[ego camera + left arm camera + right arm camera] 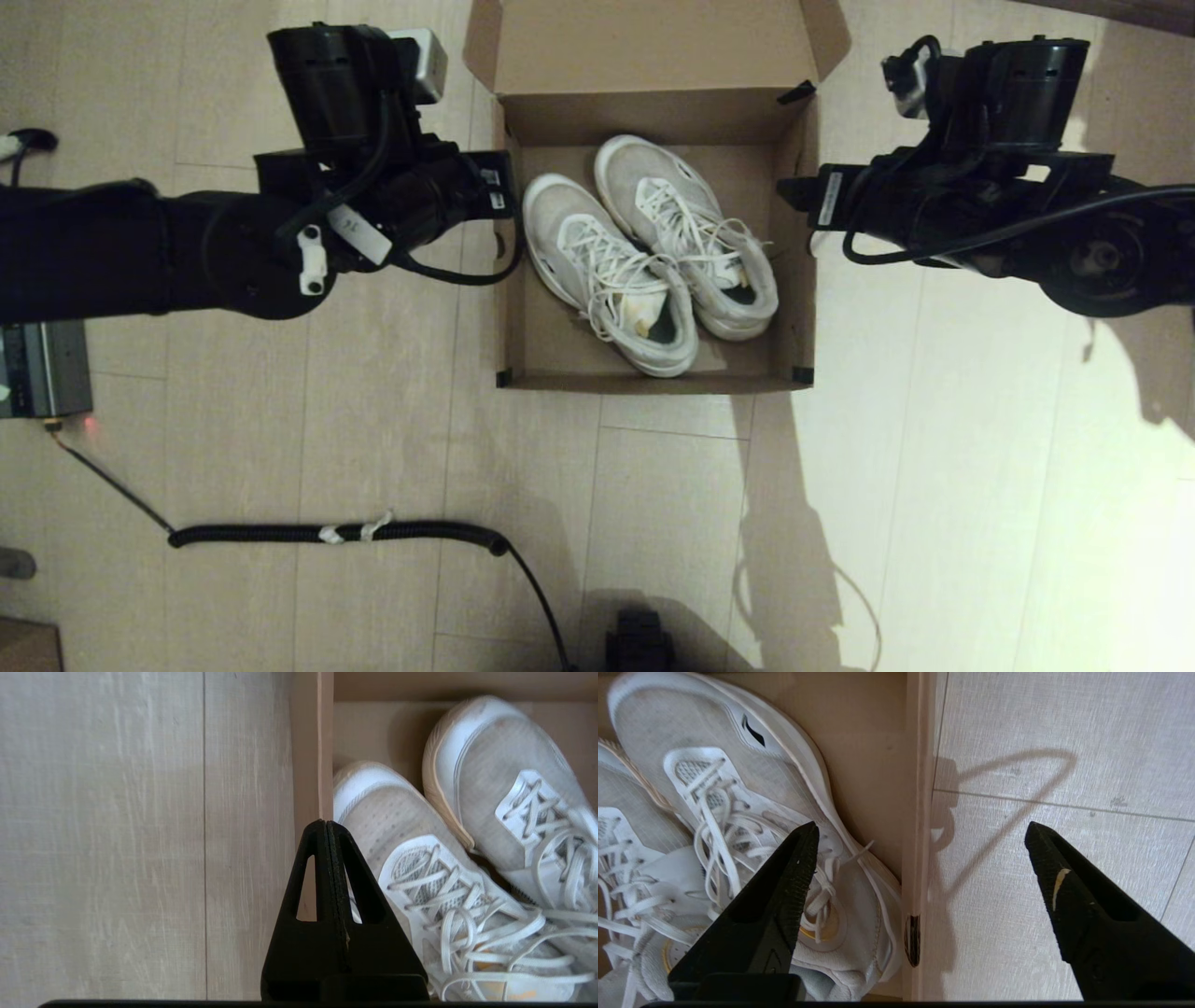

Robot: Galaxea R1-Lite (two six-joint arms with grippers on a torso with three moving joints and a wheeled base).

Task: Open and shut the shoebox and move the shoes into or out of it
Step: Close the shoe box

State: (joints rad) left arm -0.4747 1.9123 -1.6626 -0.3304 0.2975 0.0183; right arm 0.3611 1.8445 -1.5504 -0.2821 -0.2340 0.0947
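Note:
The brown cardboard shoebox stands open on the floor, its lid folded back on the far side. Both white lace-up shoes lie side by side inside, toes towards the lid. My left gripper hovers over the box's left wall. It is shut with nothing between its fingers, next to the nearer shoe. My right gripper hangs open astride the right wall, one finger over a shoe and the other over the floor.
A coiled black cable runs across the wooden floor in front of the box. A grey device sits at the left edge. A dark object lies at the bottom middle.

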